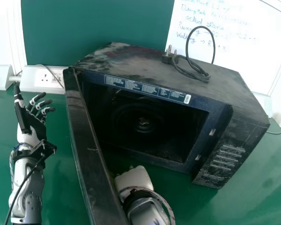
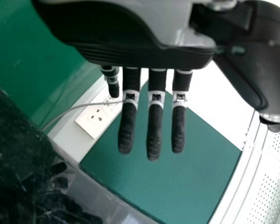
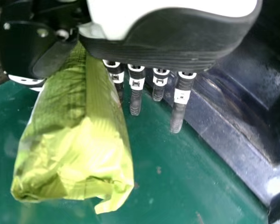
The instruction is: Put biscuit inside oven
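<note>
i am holding the biscuit [image 3: 79, 140] with my right hand [image 1: 134, 180]: its thumb is pinching the packet against the side of the hand, while the fingers [image 3: 136, 93] are pointing out fairly straight beside it. the biscuit is hanging on the thumb side, reaching out past my fingertips, outside the oven [image 1: 215, 79]. its far end is showing over the green table [image 1: 61, 187]; whether it is touching down, i cannot tell.

on the side of those fingers away from the thumb, the dark metal rim [image 3: 238, 135] of the oven is running close by. the oven is gaping in front of them, its round hub [image 1: 144, 124] showing deep inside, beyond my hand. the door [image 1: 91, 159] is standing open just to the left of my right hand, between my two hands.

my left hand [image 1: 33, 123] is hovering well apart, on the door's other side, its fingers stretching out loose and empty. past those fingertips a socket [image 1: 48, 77] is sitting by the wall. farther off from my right fingers, a plug [image 1: 167, 58] is resting on the oven's top with its cord [image 1: 192, 71] looping up.
</note>
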Robot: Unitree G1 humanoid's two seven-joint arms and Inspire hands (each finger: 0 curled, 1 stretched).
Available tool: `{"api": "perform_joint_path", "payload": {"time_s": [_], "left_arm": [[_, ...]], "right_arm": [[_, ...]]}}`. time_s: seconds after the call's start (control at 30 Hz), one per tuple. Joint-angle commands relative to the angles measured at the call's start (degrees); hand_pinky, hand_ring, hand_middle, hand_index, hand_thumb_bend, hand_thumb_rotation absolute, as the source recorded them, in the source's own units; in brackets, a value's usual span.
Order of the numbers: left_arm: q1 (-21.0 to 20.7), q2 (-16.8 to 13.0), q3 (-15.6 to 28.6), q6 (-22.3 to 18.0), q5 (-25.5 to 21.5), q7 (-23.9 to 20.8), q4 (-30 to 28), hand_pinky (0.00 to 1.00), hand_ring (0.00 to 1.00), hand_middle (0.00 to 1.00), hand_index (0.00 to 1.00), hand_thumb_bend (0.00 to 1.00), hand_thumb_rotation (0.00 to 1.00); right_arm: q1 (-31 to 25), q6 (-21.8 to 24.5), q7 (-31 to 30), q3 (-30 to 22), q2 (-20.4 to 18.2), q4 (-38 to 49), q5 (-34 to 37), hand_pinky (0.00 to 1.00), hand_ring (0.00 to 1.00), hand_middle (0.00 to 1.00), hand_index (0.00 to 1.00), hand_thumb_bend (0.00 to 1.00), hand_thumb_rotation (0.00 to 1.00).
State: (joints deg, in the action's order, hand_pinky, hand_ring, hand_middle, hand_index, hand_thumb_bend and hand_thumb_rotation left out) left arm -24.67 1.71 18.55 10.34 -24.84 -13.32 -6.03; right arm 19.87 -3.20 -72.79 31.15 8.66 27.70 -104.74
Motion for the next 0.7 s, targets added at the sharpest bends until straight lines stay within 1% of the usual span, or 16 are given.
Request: {"api": "perform_joint_path", "payload": {"time_s": [0.0, 0.1, 0.17, 0.23, 0.3, 0.37, 0.4, 0.47, 0.5, 0.53, 0.6, 0.67], "left_arm": [[-0.45, -0.2, -0.82, -0.34, 0.9, 0.52, -0.64, 0.23, 0.3, 0.39, 0.49, 0.52, 0.08], [-0.46, -0.33, -0.75, -0.39, 0.84, 0.76, -0.43, 0.23, 0.3, 0.4, 0.49, 0.52, 0.08], [-0.47, -0.37, -0.7, -0.4, 0.83, 0.89, -0.35, 0.23, 0.3, 0.4, 0.49, 0.52, 0.08], [-0.39, -0.35, -0.71, -0.32, 0.83, 0.9, -0.52, 0.23, 0.3, 0.4, 0.49, 0.52, 0.08], [-0.35, -0.24, -0.76, -0.23, 0.9, 0.69, -0.8, 0.23, 0.3, 0.39, 0.49, 0.52, 0.08], [-0.42, -0.13, -0.68, -0.08, 0.84, 0.42, -0.91, 0.23, 0.3, 0.39, 0.49, 0.52, 0.08], [-0.46, -0.12, -0.64, -0.06, 0.78, 0.41, -0.87, 0.23, 0.3, 0.39, 0.49, 0.52, 0.08], [-0.45, -0.21, -0.68, -0.02, 0.92, 0.42, -0.85, 0.23, 0.31, 0.39, 0.49, 0.52, 0.08], [-0.44, -0.24, -0.7, -0.07, 0.98, 0.45, -0.84, 0.23, 0.31, 0.39, 0.49, 0.52, 0.08], [-0.42, -0.24, -0.71, -0.1, 1.02, 0.45, -0.86, 0.23, 0.31, 0.39, 0.49, 0.52, 0.08], [-0.43, -0.21, -0.69, -0.14, 1.0, 0.45, -0.86, 0.23, 0.31, 0.4, 0.49, 0.52, 0.08], [-0.44, -0.16, -0.66, -0.04, 0.97, 0.35, -0.93, 0.23, 0.31, 0.39, 0.49, 0.52, 0.08]], "right_arm": [[-2.58, -2.71, -1.04, 2.13, 1.65, -3.45, 3.16, 0.63, 0.74, 0.84, 0.81, 0.68, 0.31], [-1.73, -3.41, -1.06, 2.56, 2.43, -4.35, 3.45, 0.57, 0.63, 0.74, 0.77, 0.65, 0.31], [-1.92, -2.36, -1.41, 2.03, 1.8, -4.85, 3.75, 0.56, 0.61, 0.72, 0.77, 0.64, 0.28], [-1.88, -1.94, -1.57, 1.59, 1.56, -5.11, 4.54, 0.53, 0.59, 0.69, 0.77, 0.64, 0.25], [-2.1, -1.65, -0.62, 1.31, 1.68, -4.51, 5.06, 0.47, 0.53, 0.64, 0.75, 0.66, 0.23], [-2.79, -1.3, 1.81, 1.46, 2.17, -3.46, 4.32, 0.33, 0.39, 0.51, 0.72, 0.67, 0.19], [-3.19, -0.63, 2.96, 1.41, 2.07, -3.23, 3.56, 0.3, 0.35, 0.48, 0.71, 0.67, 0.18], [-4.02, 1.49, 5.52, 0.74, 1.33, -3.4, 2.22, 0.19, 0.24, 0.38, 0.7, 0.68, 0.09], [-4.34, 2.47, 6.48, 0.44, 1.02, -3.58, 1.53, 0.15, 0.2, 0.34, 0.7, 0.69, 0.07], [-4.69, 3.2, 7.36, 0.05, 0.85, -3.58, 1.48, 0.14, 0.19, 0.32, 0.7, 0.7, 0.07], [-5.04, 4.0, 7.79, -0.58, 0.7, -3.55, 1.6, 0.15, 0.2, 0.34, 0.69, 0.7, 0.07], [-5.18, 4.47, 7.82, -1.17, 0.62, -3.62, 2.02, 0.15, 0.2, 0.32, 0.69, 0.71, 0.07]]}}
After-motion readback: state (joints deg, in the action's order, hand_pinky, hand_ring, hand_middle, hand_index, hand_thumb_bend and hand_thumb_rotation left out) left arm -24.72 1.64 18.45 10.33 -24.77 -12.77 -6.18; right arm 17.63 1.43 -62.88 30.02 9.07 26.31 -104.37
